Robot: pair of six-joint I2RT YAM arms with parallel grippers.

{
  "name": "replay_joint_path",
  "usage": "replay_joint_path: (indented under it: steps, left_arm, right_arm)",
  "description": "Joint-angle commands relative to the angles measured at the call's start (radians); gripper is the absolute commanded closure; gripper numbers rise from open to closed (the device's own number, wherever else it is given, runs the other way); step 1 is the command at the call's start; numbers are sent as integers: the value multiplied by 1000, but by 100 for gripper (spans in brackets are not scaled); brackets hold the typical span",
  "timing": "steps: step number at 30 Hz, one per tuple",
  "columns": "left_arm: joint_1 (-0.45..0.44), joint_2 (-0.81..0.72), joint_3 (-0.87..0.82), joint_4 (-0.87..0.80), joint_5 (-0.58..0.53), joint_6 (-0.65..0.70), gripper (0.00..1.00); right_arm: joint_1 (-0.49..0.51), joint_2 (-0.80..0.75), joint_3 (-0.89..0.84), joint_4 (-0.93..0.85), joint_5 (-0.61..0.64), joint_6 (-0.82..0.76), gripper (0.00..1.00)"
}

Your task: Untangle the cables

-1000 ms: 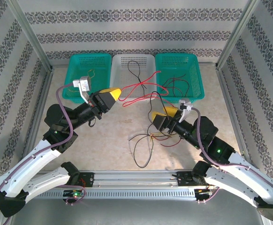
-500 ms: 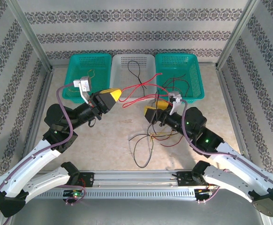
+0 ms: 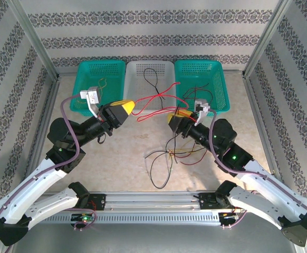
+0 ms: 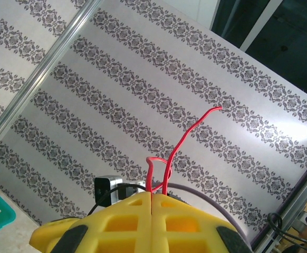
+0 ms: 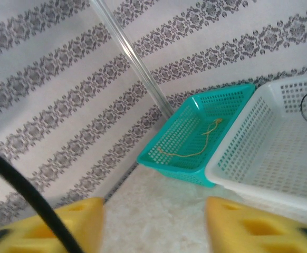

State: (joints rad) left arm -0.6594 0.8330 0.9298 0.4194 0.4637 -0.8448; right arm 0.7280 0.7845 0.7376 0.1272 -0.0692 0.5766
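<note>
Cables of thin red, black and yellow wire [image 3: 170, 154] lie in a loose tangle on the beige tabletop [image 3: 122, 158], near the front rail and just in front of the right gripper [image 3: 175, 122]. A long red strand [image 3: 156, 99] hangs in the air from the left gripper [image 3: 131, 107] across the front of the white plastic mesh basket [image 3: 166, 69].

In the left wrist view, the left gripper's yellow fingers [image 4: 116, 221] are pressed together on the red strand, which rises from the seam between them.

The right gripper's fingers [image 5: 74, 224] stand apart with nothing between them. A black wire [image 5: 21, 192] crosses in front of one.

The left teal basket [image 3: 84, 79] holds a thin yellow wire [image 5: 195, 152]. The white basket holds a black loop [image 3: 152, 79], and the right teal basket [image 3: 220, 84] holds black and red strands [image 3: 201, 95].
</note>
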Motion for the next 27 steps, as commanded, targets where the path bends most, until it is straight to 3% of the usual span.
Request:
replay_joint_path:
  steps: [1, 7, 14, 16, 23, 27]
  left_arm:
    - [12, -21, 32, 1, 12, 26, 100]
    - [20, -59, 41, -79, -58, 85, 100]
    - [37, -71, 113, -179, -116, 196, 100]
    - [38, -69, 150, -269, -181, 266, 100]
    - [37, -152, 165, -523, -618, 374, 100]
    - [38, -167, 150, -613, -703, 367, 100]
  right_arm:
    - [-12, -4, -1, 28, -10, 11, 64]
    - [-23, 18, -11, -11, 14, 33, 88]
    - [-97, 153, -17, -149, 80, 98, 89]
    - [-145, 205, -12, -187, 86, 132, 89]
    - [-284, 385, 160, -268, 5, 127, 91]
    - [-304, 520, 366, -310, -16, 74, 89]
